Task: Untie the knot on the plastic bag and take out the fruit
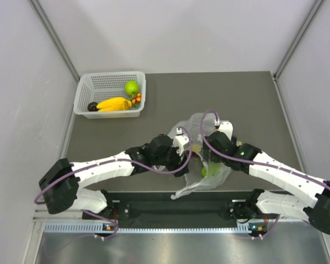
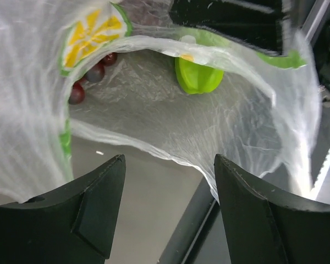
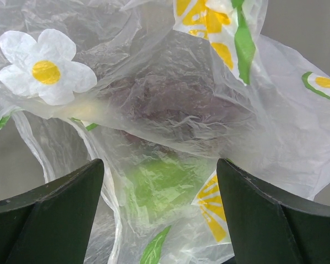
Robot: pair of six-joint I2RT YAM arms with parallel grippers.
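Desk [image 1: 253, 104] of dark grey, matte finish is filling a booth of plain white walls [image 1: 181, 33], with slanting metal struts [image 1: 55, 38] running up at its back corners. White perforated basket [image 1: 83, 93] is sitting at the far left corner, carrying a green apple [image 1: 131, 87], yellow bananas [image 1: 114, 103] and small orange-red fruits [image 1: 136, 99]. Plastic bag [image 1: 193, 187] — clear, crinkled, printed with flowers and citrus slices — is lying near the desk's front edge, between the two arms. Left hand [image 2: 169, 165] is facing the bag's gaping mouth with fingers spread wide and nothing between them; a small green fruit [image 2: 198, 77] and dark grapes [image 2: 93, 71] are resting inside. Right hand [image 3: 160, 168] is hanging close to the film — fingers likewise wide apart, gripping nothing.
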